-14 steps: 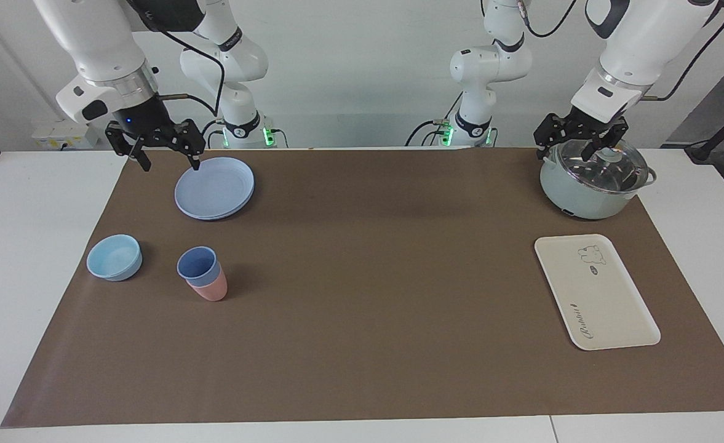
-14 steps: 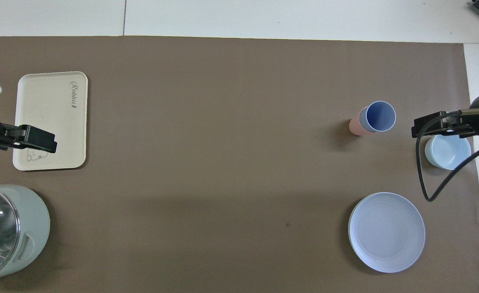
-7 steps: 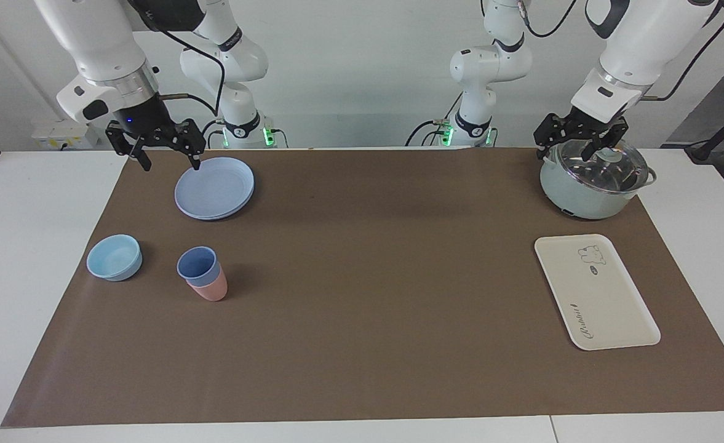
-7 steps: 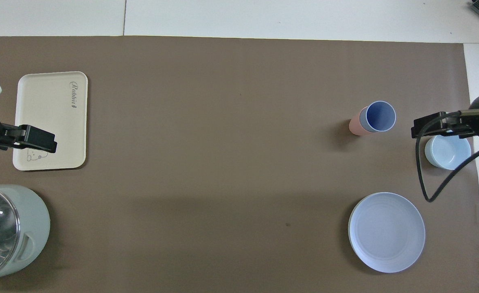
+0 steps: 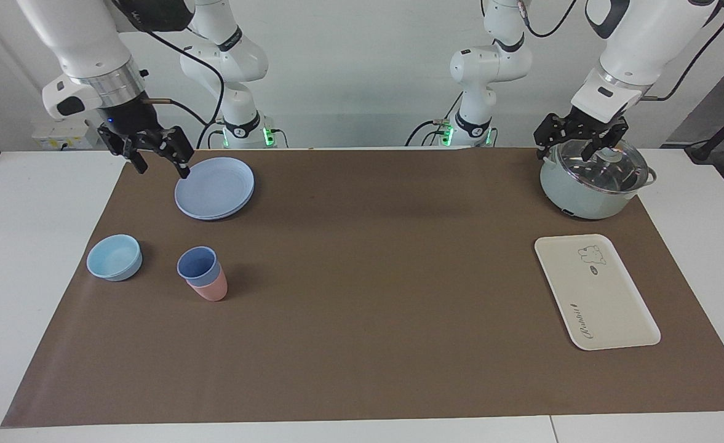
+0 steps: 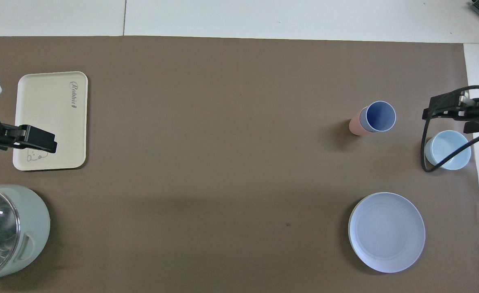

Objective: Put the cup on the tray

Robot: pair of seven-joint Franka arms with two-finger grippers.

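Note:
The periwinkle-blue cup [image 5: 198,265] [image 6: 380,116] stands upright, nested in a pink cup [image 5: 212,289] [image 6: 356,126], toward the right arm's end of the table. At the left arm's end lies the cream tray [image 5: 601,301] [image 6: 48,110], with nothing on it. My right gripper [image 5: 162,171] [image 6: 451,116] hangs open in the air high above the table, well apart from the cup and holding nothing. My left gripper [image 5: 578,149] waits open high above the table; in the overhead view its finger [image 6: 40,139] overlaps the tray.
A round blue plate [image 5: 214,187] [image 6: 386,232] lies nearer the robots than the cups. A light-blue bowl [image 5: 114,257] [image 6: 447,149] sits beside the cups near the mat's edge. A pale green pot [image 5: 589,191] [image 6: 7,232] with a glass lid stands nearer the robots than the tray.
My right gripper has shifted away from the plate toward its own end of the table, and its fingers have narrowed a little. The left arm, cups and tray have not moved.

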